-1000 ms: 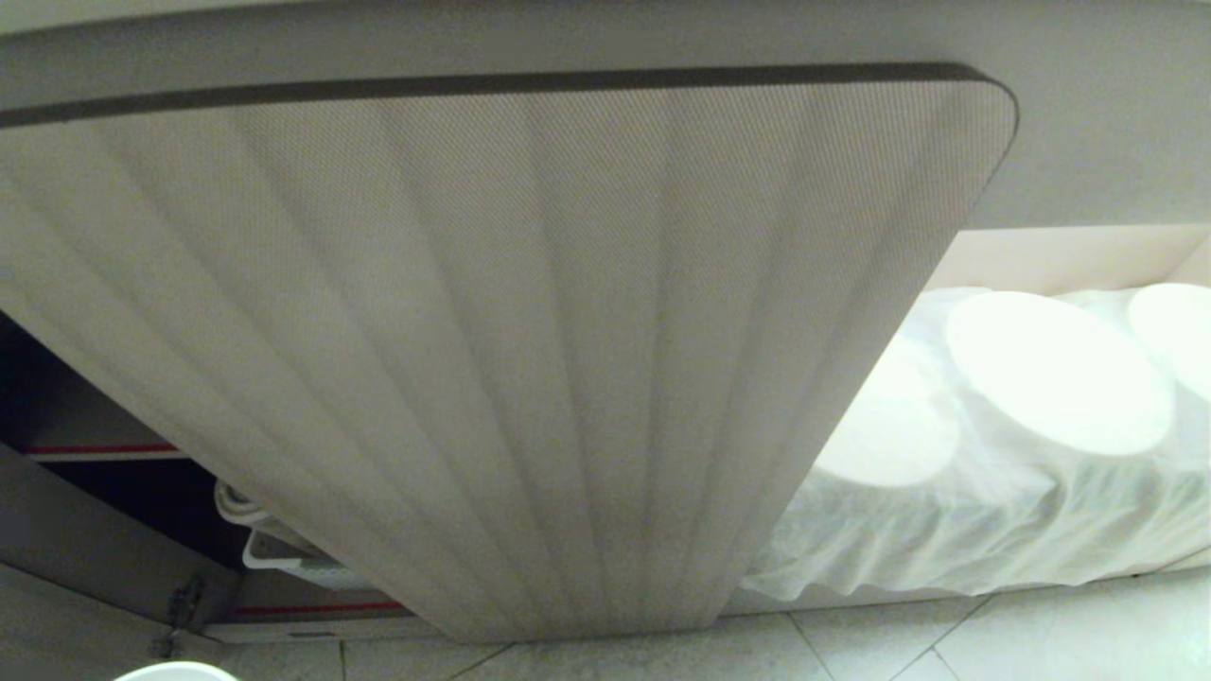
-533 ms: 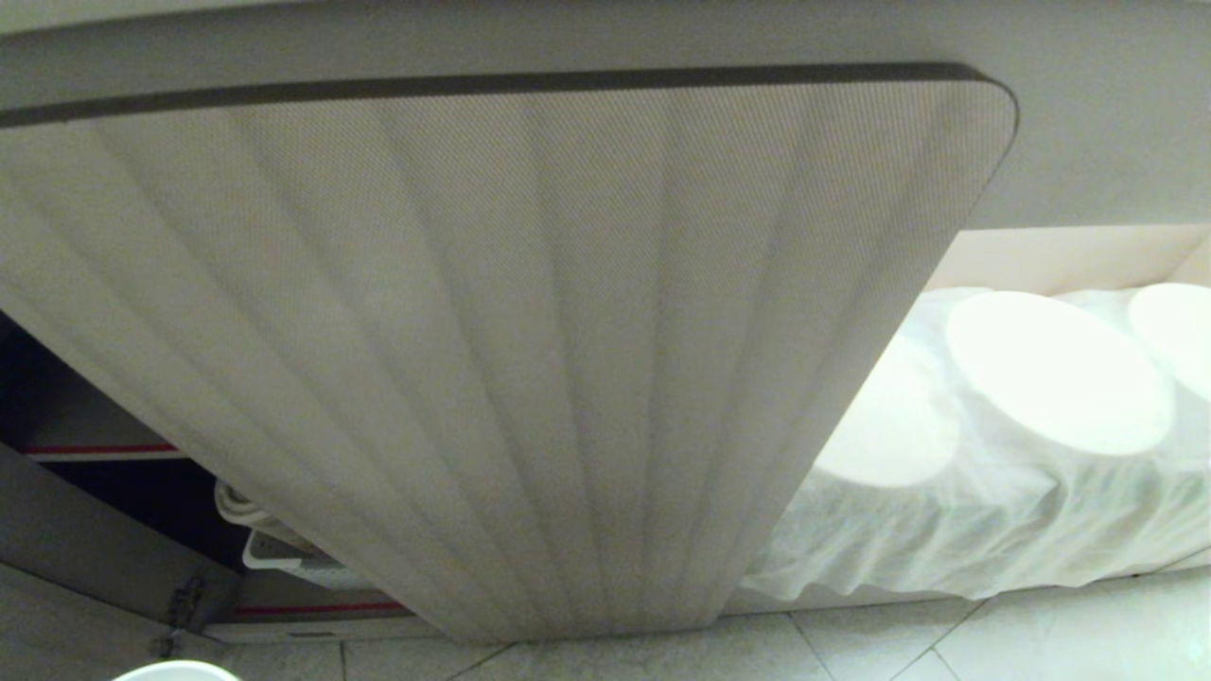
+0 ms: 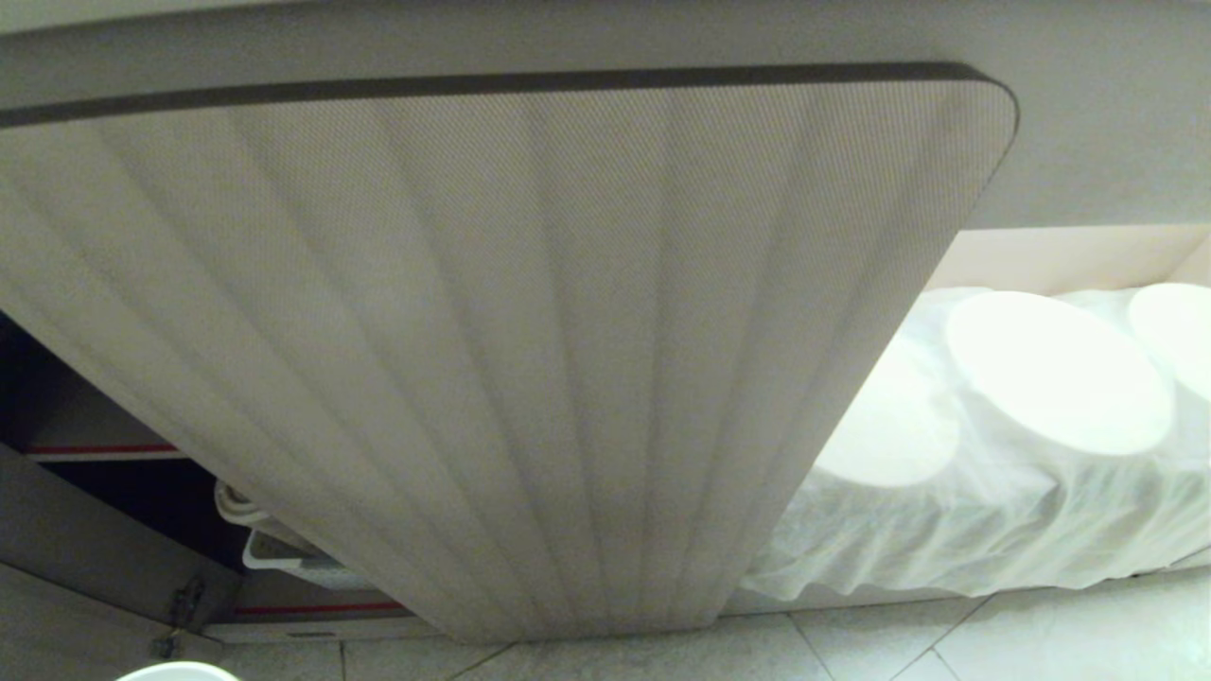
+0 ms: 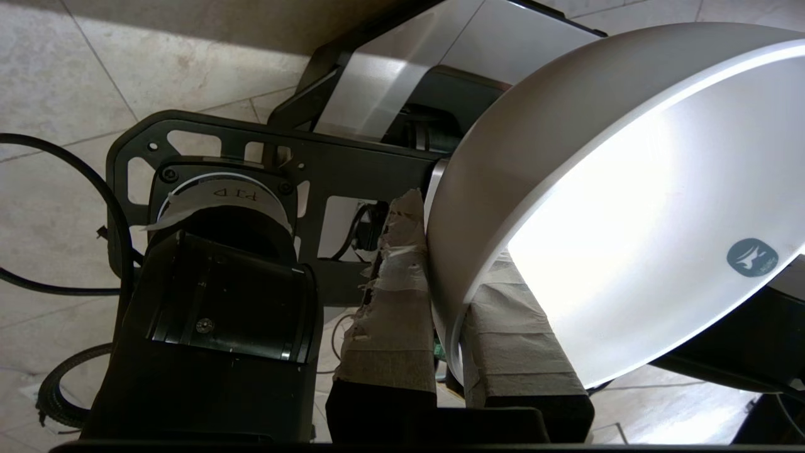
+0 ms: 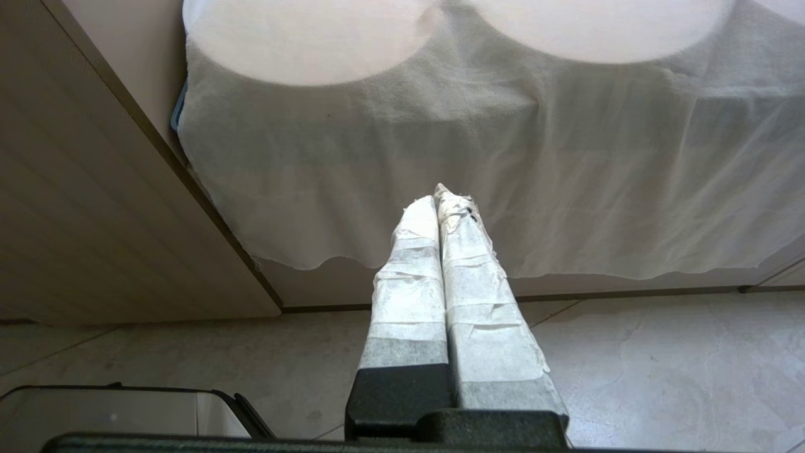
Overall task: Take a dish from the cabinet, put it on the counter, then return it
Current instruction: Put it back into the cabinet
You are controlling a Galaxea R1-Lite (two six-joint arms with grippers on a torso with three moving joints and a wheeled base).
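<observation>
Nothing has shifted in the head view over the last second: the ribbed cabinet door (image 3: 530, 359) fills it as before, ajar, with the dark shelves (image 3: 95, 450) showing at its left. Low beside the robot's base, the left gripper (image 4: 448, 327) has its taped fingers (image 4: 390, 314) pinched on the rim of the bowl (image 4: 629, 207), which hangs tilted above the floor. Carrying it well likely means levelling it and clearing the door edge slowly. Idle, the right gripper (image 5: 440, 207) hangs closed, empty, before the cloth-draped surface (image 5: 503, 157).
</observation>
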